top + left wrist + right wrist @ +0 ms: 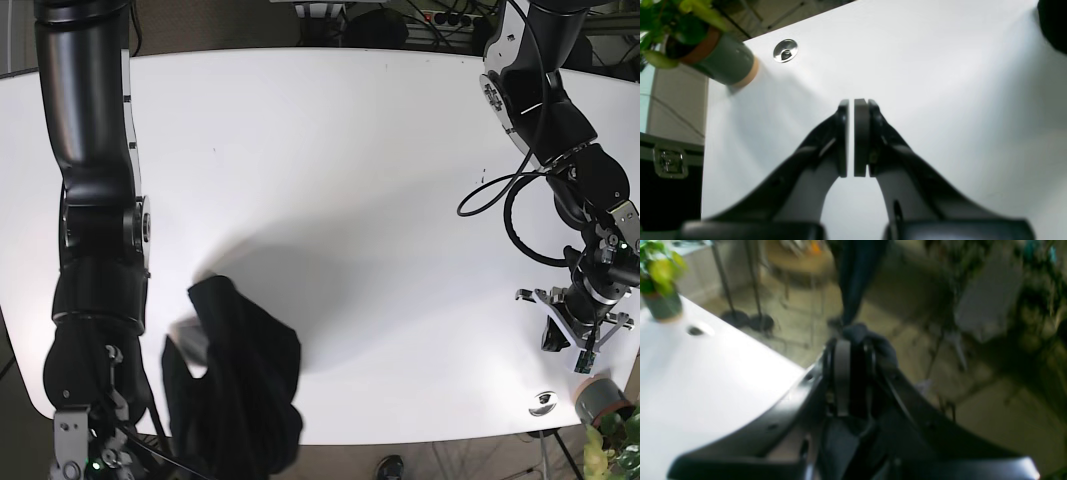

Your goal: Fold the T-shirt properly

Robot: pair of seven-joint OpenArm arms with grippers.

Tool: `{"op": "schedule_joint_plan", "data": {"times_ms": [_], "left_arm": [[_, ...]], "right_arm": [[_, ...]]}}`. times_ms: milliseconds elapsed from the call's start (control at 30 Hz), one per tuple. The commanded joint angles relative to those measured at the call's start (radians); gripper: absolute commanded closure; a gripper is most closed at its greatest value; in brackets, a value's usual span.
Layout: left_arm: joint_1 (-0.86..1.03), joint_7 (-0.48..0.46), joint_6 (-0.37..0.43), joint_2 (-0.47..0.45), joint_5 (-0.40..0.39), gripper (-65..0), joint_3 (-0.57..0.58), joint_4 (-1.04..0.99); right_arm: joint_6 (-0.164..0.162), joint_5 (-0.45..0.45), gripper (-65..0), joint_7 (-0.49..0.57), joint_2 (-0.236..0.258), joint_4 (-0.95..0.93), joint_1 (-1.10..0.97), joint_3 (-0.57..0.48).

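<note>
T-shirt (pixel 238 390) hangs bunched and dark from our right fingers (pixel 851 373), lifted above the near-left corner of the desk (pixel 330 200); its lower folds drape down past the desk edge. Our right fingers are clamped narrow on a wad of that cloth, which bulges out just beyond the tips. Our left fingers (pixel 850 136) hover over bare desk, nearly closed with only a slit between the pads, holding nothing, well apart from the shirt.

We judge the step to be spreading the garment flat. To do it well, we should carry the bundle toward the desk's middle, lower it slowly so the cloth unrolls, and bring the left fingers across to pin an opposite edge.

Crumpled as it is, its long axis runs roughly vertical, hanging down; collar and hem we cannot tell apart.
</note>
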Motion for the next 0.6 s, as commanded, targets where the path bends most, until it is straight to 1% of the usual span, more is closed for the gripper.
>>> {"op": "schedule_joint_plan", "data": {"times_ms": [0, 67, 167, 267, 433, 467, 500, 567], "left_arm": [[0.004, -0.019, -0.001, -0.017, -0.017, -0.4, -0.025, 0.02], [0.018, -0.019, -0.001, -0.017, -0.017, -0.4, -0.052, 0.02], [0.043, -0.019, -0.001, -0.017, -0.017, -0.4, -0.069, 0.02], [0.067, -0.019, -0.001, -0.017, -0.017, -0.4, -0.071, 0.02], [0.098, -0.019, -0.001, -0.017, -0.017, -0.7, -0.048, 0.02], [0.099, -0.019, -0.001, -0.017, -0.017, -1.1, -0.04, 0.02], [0.105, -0.019, -0.001, -0.017, -0.017, -2.6, -0.031, 0.019], [0.119, -0.019, -0.001, -0.014, -0.017, -7.8, -0.017, 0.019]], "right_arm": [[0.0, 0.012, -2.2, 0.04, -0.056, 0.016, 0.083, -0.007], [0.0, 0.007, -2.2, 0.04, -0.09, -0.006, 0.111, -0.018], [0.0, 0.006, -2.2, 0.04, -0.125, -0.019, 0.116, -0.018], [0.0, 0.006, -2.2, 0.04, -0.145, -0.019, 0.116, -0.018], [0.0, 0.004, -2.2, 0.043, -0.143, 0.008, 0.001, -0.017], [0.0, 0.004, -2.2, 0.045, -0.136, 0.027, -0.033, -0.017], [0.0, 0.004, -2.2, 0.045, -0.13, 0.047, -0.073, -0.017], [0.001, 0.003, -2.2, 0.045, -0.128, 0.088, -0.145, -0.017]]}}
